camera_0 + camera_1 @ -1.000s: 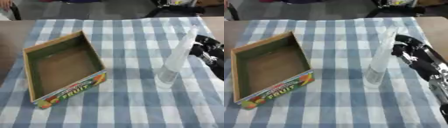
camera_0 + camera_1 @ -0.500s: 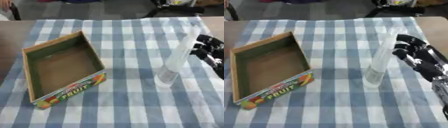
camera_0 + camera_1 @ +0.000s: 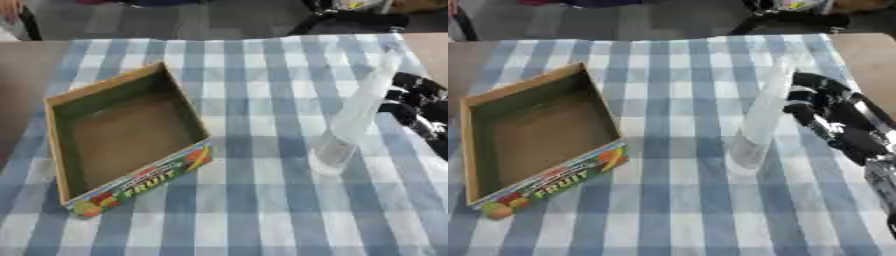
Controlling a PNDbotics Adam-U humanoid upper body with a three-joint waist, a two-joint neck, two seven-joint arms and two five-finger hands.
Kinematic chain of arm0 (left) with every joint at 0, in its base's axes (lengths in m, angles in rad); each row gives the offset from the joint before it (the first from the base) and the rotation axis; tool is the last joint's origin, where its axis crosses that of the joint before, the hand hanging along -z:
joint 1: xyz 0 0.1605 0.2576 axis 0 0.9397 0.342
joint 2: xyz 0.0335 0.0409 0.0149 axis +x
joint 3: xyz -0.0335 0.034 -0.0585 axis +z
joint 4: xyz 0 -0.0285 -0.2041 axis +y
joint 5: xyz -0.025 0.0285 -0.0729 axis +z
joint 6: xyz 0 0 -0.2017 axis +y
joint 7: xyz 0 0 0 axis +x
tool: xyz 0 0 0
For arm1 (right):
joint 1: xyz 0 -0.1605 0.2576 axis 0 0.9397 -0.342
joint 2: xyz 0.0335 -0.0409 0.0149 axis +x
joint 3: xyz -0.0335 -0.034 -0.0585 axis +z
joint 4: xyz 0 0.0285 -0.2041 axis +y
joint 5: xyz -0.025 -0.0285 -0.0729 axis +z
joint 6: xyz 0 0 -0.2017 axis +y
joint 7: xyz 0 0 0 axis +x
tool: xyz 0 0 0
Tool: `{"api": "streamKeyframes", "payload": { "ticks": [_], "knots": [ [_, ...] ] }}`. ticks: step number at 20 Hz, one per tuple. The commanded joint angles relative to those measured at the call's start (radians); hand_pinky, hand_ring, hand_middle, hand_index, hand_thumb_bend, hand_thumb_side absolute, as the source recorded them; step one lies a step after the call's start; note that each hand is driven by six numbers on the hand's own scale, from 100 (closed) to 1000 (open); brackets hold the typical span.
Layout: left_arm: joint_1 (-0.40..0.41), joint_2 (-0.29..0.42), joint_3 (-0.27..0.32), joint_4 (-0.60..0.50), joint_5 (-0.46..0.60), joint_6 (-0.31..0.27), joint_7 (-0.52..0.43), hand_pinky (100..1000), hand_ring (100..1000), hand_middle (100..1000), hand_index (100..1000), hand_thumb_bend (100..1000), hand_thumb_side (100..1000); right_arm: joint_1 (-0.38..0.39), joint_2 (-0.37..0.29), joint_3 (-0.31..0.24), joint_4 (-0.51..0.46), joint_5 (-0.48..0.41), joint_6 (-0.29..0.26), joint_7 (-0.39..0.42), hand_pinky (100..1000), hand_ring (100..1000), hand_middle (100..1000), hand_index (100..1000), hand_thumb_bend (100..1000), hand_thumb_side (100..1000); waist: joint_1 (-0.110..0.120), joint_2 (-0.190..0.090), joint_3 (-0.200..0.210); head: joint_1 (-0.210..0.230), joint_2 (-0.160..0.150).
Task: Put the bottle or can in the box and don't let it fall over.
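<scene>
the reach-and-grasp step is in hand; nothing has been lifted yet. a tall clear bottle [image 3: 760, 120] stands upright on the checked tablecloth [image 3: 675, 210], at about four o'clock from the table's middle, with its base resting on the cloth. the cardboard fruit box [image 3: 122, 137] lies open and empty at about nine o'clock, well apart from the bottle.

the right hand [image 3: 826, 112] is seen at three o'clock of the bottle, just beside its upper half. its fingers [image 3: 800, 107] are curled toward the bottle but are not closed round it; whether a fingertip already touches the plastic cannot be told, as the outline is soft there. the left hand is not seen in either view.

for the next move, the fingers and thumb would need to be closed round the bottle's body, probably low enough that so tall and narrow a thing is not tipped. it would then have to be carried toward nine o'clock, kept vertical, and set down flat inside the box.
</scene>
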Motion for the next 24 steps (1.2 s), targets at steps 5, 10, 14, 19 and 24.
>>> {"api": "streamKeyframes", "payload": {
  "ticks": [5,10,14,19,24],
  "knots": [
    [-0.008,0.032,-0.002,-0.014,0.003,-0.001,-0.005,864,518,697,774,767,540,-0.025,-0.034,0.014,-0.025,-0.001,0.016,0.011,771,829,878,877,357,392,-0.001,-0.011,0.004,0.000,-0.001],
    [-0.010,0.030,-0.003,-0.015,0.003,-0.001,-0.007,864,518,697,774,767,541,-0.041,-0.028,0.024,-0.020,0.005,0.025,0.012,767,829,878,876,366,388,-0.001,-0.010,0.007,0.000,-0.003],
    [-0.012,0.029,-0.004,-0.015,0.003,-0.001,-0.009,864,518,697,774,765,541,-0.055,-0.022,0.031,-0.021,0.011,0.030,0.012,764,828,877,875,375,382,-0.001,-0.009,0.008,-0.001,-0.004],
    [-0.013,0.029,-0.004,-0.016,0.003,-0.001,-0.009,865,518,697,774,763,541,-0.063,-0.018,0.036,-0.024,0.012,0.030,0.021,763,828,877,875,373,385,-0.001,-0.007,0.010,0.000,-0.005],
    [-0.013,0.030,-0.004,-0.016,0.004,0.000,-0.009,865,519,698,775,763,540,-0.067,-0.015,0.041,-0.025,0.011,0.032,0.028,762,826,875,873,371,388,-0.001,-0.006,0.010,-0.001,-0.005]
  ]
}}
